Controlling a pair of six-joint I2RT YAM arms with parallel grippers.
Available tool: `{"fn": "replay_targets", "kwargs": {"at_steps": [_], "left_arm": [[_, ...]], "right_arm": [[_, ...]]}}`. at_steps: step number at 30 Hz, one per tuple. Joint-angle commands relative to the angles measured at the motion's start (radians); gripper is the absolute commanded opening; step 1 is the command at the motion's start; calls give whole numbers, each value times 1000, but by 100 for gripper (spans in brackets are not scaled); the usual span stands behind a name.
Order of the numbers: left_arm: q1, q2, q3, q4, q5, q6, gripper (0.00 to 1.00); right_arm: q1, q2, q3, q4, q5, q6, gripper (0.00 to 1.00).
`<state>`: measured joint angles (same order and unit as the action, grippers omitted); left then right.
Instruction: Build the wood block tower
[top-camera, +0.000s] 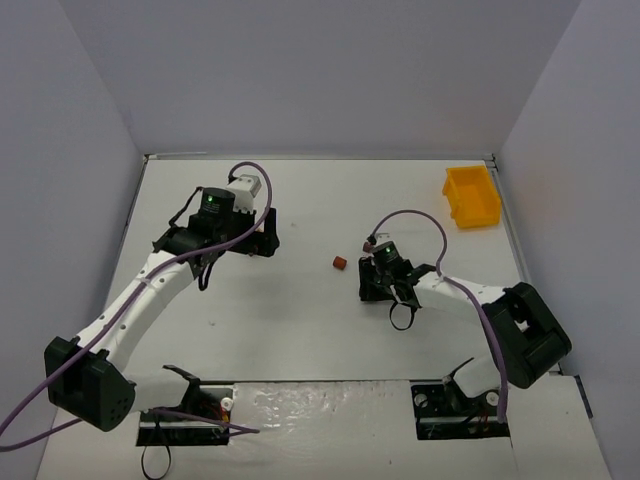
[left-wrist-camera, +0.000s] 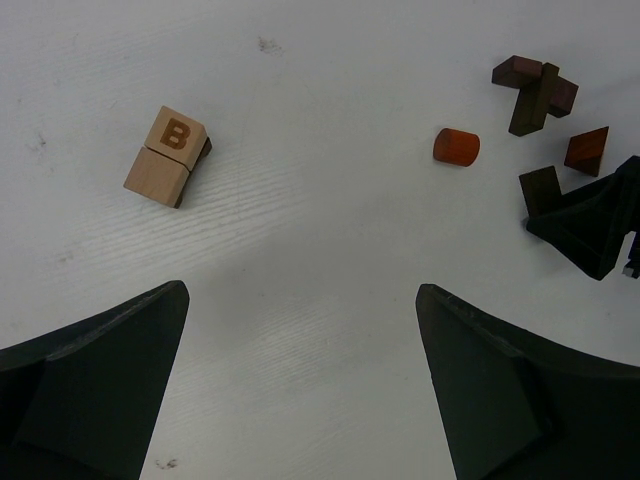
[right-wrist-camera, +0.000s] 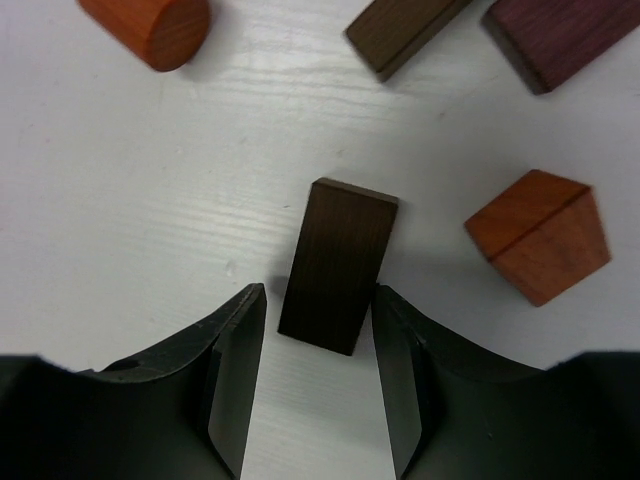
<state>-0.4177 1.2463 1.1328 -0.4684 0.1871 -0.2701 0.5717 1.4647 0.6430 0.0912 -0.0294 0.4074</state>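
Seven wood blocks (left-wrist-camera: 168, 158) and one yellow bin (top-camera: 471, 195).

This is looking like a robotics lab cell: plain grey walls (top-camera: 320, 70) are boxing in a white table (top-camera: 300, 330), a left arm (top-camera: 140, 295) and right arm (top-camera: 460, 290) are sitting bolted at its near edge, trailing purple cables (top-camera: 410, 212)

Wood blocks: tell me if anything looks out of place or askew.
Nothing damaged. Two dark blocks lie crossed, one over the other, in the left wrist view; the tan B block and the tan block against it sit well apart from the rest.
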Motion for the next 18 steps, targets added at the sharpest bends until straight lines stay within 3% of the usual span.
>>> {"fn": "replay_targets", "kwargs": {"at_steps": [1,10,15,18], "left_arm": [[-32,-2,6,37,-24,-95,97],[-168,58,-3,65,-104,-171,96],[-274,149,29,119,-116,-135,92],[-339,242,84,139,-124,-96,91]], "right_arm": [[83,1,32,18,-16,46,45],[165,-73,66,6,38,64,49],[83,-224,81,-74,118,42,52],[-38,-337,93,-147,107,23,59]]}}
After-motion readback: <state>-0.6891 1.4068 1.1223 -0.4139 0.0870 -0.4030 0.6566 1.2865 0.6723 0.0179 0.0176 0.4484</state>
